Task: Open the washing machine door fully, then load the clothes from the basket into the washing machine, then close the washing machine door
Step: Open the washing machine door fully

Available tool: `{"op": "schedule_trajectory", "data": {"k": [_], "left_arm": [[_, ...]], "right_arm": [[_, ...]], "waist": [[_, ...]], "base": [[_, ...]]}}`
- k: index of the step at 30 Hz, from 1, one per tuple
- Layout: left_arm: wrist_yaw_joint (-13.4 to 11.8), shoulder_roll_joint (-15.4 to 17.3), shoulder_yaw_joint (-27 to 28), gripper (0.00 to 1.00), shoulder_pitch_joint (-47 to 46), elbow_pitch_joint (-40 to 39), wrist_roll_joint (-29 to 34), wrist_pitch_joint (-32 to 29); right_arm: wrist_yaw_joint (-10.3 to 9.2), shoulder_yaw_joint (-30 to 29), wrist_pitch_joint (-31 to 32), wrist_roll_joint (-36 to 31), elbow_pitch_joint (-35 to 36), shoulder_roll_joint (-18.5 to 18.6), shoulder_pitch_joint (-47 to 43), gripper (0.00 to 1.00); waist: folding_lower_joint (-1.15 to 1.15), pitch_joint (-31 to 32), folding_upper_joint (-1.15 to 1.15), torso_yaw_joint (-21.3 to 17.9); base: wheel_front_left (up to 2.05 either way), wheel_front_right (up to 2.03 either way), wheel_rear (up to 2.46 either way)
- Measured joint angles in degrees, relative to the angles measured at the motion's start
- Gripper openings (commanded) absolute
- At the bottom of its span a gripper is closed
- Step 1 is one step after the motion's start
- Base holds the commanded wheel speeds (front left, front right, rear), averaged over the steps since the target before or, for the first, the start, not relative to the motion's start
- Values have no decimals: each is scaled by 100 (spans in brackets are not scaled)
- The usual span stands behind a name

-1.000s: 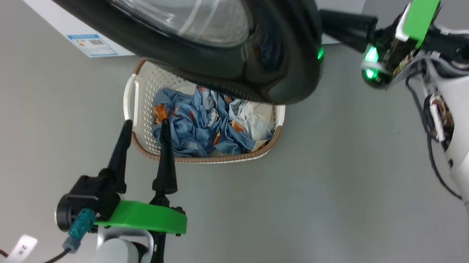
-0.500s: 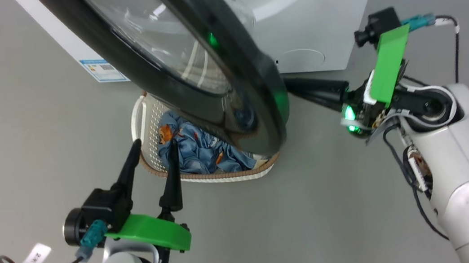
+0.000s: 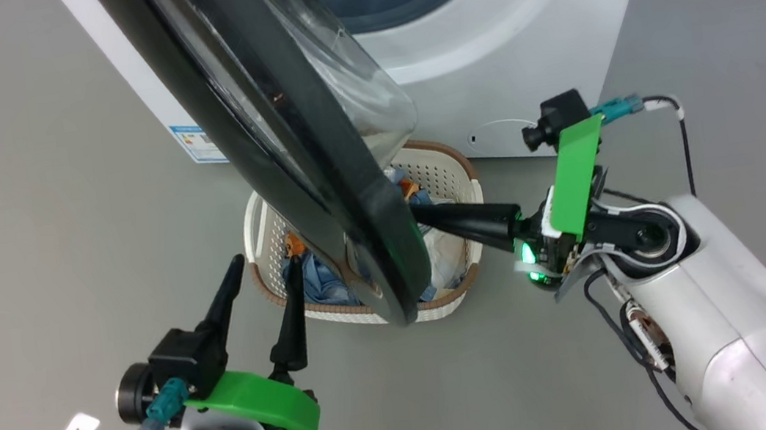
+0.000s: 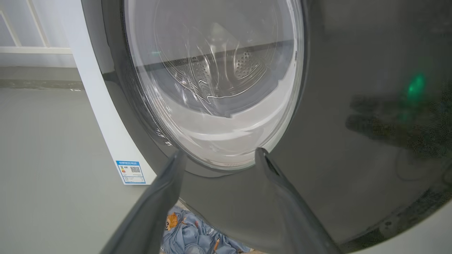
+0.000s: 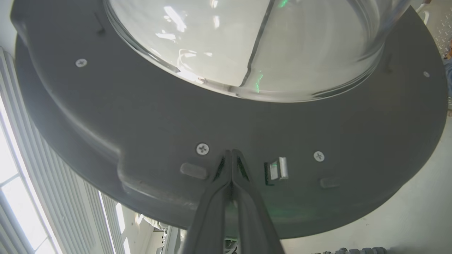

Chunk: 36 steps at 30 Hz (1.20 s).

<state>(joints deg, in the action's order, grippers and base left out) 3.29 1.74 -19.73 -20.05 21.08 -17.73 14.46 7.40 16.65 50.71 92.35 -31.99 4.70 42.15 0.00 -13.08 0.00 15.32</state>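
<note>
In front of the washing machine (image 3: 518, 64), the washing machine door (image 3: 372, 246) stands partly open, edge-on in the head view. The basket (image 3: 447, 169) sits on the floor at 6 o'clock of the machine front, partly hidden under the door's lower rim. The clothes (image 3: 322, 289) lie inside it.

The right gripper (image 3: 418, 212) reaches in from 3 o'clock of the door. Its fingers are pressed together with nothing between them. In the right wrist view the tips (image 5: 229, 152) appear to touch the door's inner face (image 5: 141, 116); contact cannot be confirmed. The latch (image 5: 277, 170) is at 3 o'clock of the tips.

The left gripper (image 3: 265, 261) hangs at 8 o'clock of the basket, fingers spread and empty, pointing at the door's outer face (image 4: 353, 70).
</note>
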Motion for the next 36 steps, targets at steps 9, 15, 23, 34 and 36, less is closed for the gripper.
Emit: {"op": "schedule_trajectory", "data": {"k": [9,15,23,34,36], "left_arm": [[0,1,-15,100,123,48,26,0],[0,2,-5,100,134,63,52,0],[1,2,40,100,221,67,94,0],[0,3,141,100,222,93,108,0],[0,4,163,100,225,104,112,0]], "right_arm": [[0,454,-341,361,-119,-1,-89,0],[0,533,-567,422,-165,-9,-119,0],[0,398,-1154,479,-60,57,-143,0],[0,7,-1984,655,877,369,-996,78],[0,-27,-2164,609,1103,415,-1243,100]], "waist": [[0,204,0,56],[0,260,0,8],[0,259,0,-103],[0,324,0,-384],[0,346,0,-447]], "base": [[0,0,0],[0,0,0],[0,0,0],[0,0,0],[0,0,0]]}}
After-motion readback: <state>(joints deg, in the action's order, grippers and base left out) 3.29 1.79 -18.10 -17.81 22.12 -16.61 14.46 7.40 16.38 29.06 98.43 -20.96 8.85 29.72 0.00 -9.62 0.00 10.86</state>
